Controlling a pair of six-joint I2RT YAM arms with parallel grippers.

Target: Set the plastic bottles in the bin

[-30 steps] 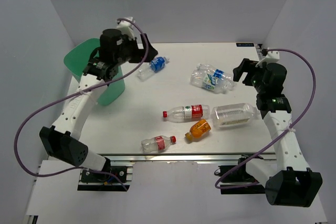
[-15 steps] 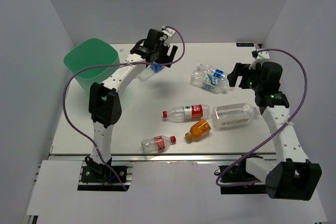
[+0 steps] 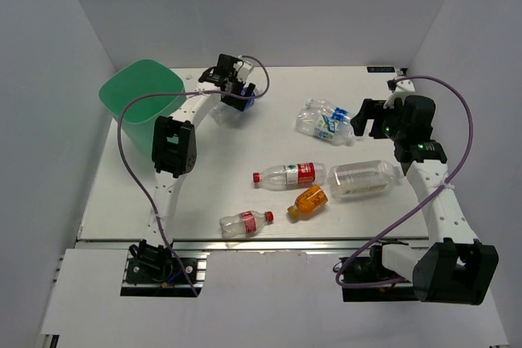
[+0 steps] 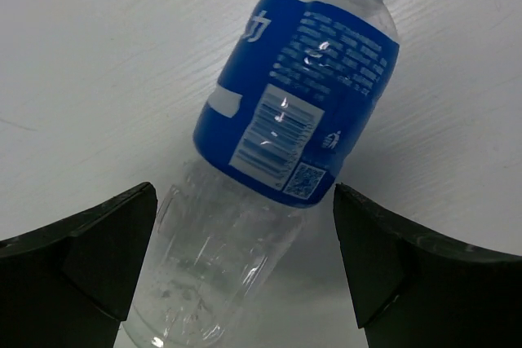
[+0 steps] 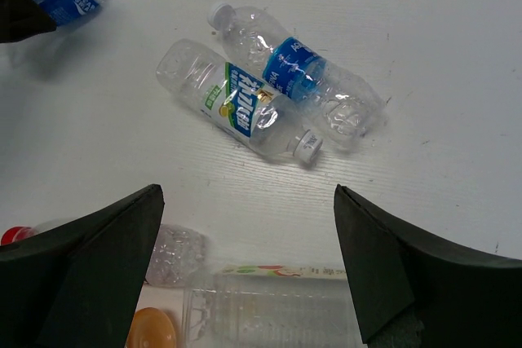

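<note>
L end effector (image 4: pixel 245 193) spread wide astride clear, crinkly blue-label bottle (image 4: pixel 302 120); R end effector (image 5: pixel 249 193) spread wide too

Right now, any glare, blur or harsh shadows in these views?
Left wrist: sharp, small glints on the blue-label bottle; end effector fingers underexposed, near black. Right wrist: sharp, soft shadows beside the green-white bottle. Top external: even light, no glare.

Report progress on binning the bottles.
Done: nothing that can be seen; no bottle shows inside the bin. In hand: the left tool is open astride the blue-label bottle lying near the bin, not gripping it. Left: all seven bottles lie on the table, including the green-white bottle in front of the open right tool.
</note>
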